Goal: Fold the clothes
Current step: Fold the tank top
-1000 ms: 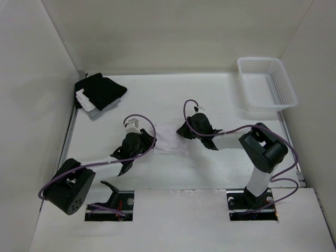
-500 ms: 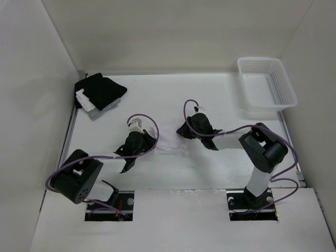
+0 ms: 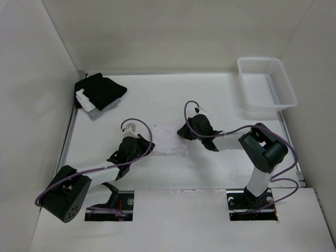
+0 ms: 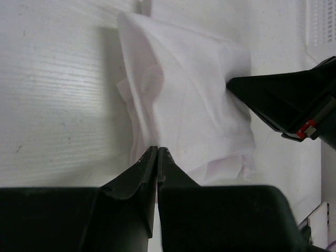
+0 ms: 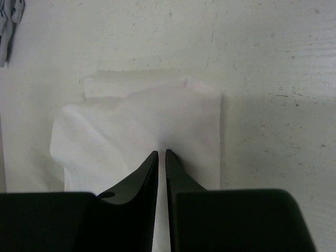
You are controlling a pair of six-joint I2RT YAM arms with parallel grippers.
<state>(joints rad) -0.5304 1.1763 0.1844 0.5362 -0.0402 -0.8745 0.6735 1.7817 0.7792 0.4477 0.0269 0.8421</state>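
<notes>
The clothes (image 3: 168,139) are one small white garment, roughly folded on the table between my two arms. My left gripper (image 3: 149,146) sits at its left edge. In the left wrist view the left gripper (image 4: 157,149) is shut, with its tips pinching the near edge of the white cloth (image 4: 184,94). At the garment's right edge is my right gripper (image 3: 181,132). From the right wrist, the right gripper (image 5: 161,152) is closed to a thin slit on the cloth (image 5: 136,121), and a crease runs up from its tips. The right gripper's black body (image 4: 286,102) also shows across the garment.
A black cloth bundle with grey and white pieces (image 3: 100,92) lies at the back left. A white mesh basket (image 3: 266,84) stands at the back right; its corner (image 4: 321,26) shows from the left wrist. White walls close in the table on three sides.
My left gripper has shut on the garment's left edge, and the left arm's elbow has swung about. The right gripper has stayed in place, still gripping.
</notes>
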